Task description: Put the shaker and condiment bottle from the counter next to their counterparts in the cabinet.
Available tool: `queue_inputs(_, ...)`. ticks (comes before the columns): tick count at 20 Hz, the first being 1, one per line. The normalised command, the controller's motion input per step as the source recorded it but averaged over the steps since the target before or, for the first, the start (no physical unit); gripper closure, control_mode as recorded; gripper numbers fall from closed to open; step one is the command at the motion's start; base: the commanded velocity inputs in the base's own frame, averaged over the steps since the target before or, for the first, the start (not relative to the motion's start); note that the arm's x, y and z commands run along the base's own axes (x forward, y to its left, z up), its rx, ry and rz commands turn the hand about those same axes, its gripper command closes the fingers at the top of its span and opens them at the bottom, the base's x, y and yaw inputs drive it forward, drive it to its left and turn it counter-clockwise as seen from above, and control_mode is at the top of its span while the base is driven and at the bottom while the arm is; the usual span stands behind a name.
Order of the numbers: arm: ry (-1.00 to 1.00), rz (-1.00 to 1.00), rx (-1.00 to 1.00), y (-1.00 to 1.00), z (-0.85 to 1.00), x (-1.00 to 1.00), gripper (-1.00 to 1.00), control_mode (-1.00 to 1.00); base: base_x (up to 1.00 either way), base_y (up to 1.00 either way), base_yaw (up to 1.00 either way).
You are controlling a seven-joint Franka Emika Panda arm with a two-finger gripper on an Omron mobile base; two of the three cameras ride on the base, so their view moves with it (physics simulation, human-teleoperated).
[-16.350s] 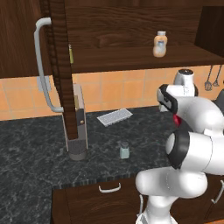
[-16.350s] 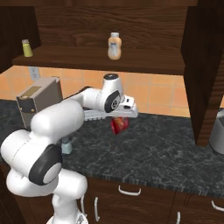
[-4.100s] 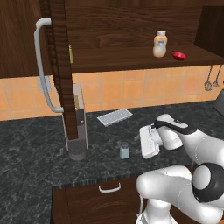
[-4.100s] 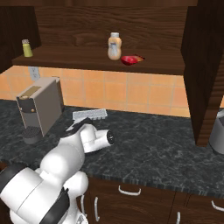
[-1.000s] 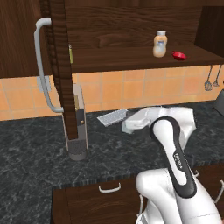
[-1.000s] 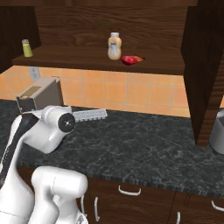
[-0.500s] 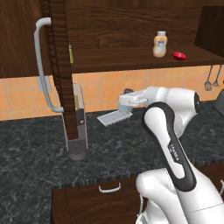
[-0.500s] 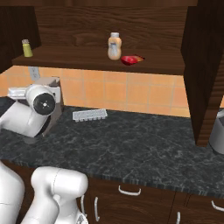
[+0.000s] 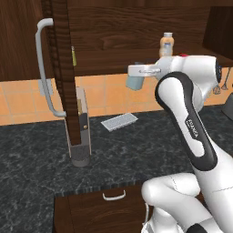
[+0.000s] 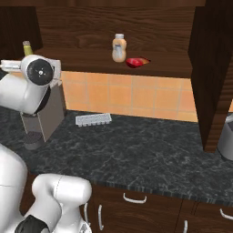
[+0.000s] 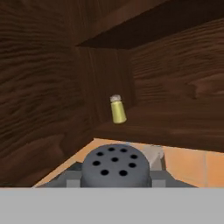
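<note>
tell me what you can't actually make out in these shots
- Gripper fingers: in the hand view the shaker cap covers them; in the left base view they are too small to judge contact.
- Shaker body: hand view shows just its holed grey cap; the bottom edge cuts the rest.
- Olive-yellow shaker: in the left base view the cabinet door hides most of it.
- Tan bottle label: too small to read.

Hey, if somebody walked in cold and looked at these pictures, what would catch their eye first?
Probably the big white arm lifted up to the dark wooden cabinet, its jaws closed on a small blue-green shaker just below the shelf. Next, the red bottle lying on that shelf beside a tan bottle, and the yellow shaker waiting in the far corner.
</note>
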Motion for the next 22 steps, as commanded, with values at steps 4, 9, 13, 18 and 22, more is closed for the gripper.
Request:
queue_inputs(4, 0.0, 0.0, 0.0, 0.0, 0.05, 0.04, 1.0, -1.0, 0.0, 0.0, 0.0)
queue_inputs(9, -0.1, 0.27, 0.0, 0.05, 0.29, 0.49, 1.0, -1.0, 0.0, 0.0, 0.0)
queue_inputs(13, -0.22, 0.2, -0.02, 0.04, 0.26, 0.17, 1.0, -1.0, 0.0, 0.0, 0.0)
queue_inputs(18, -0.1, 0.06, -0.14, 0.5, 0.0, 0.3, 1.0, -1.0, 0.0, 0.0, 0.0)
queue_inputs(22, 0.01, 0.0, -0.07, 0.46, 0.04, 0.14, 1.0, -1.0, 0.0, 0.0, 0.0)
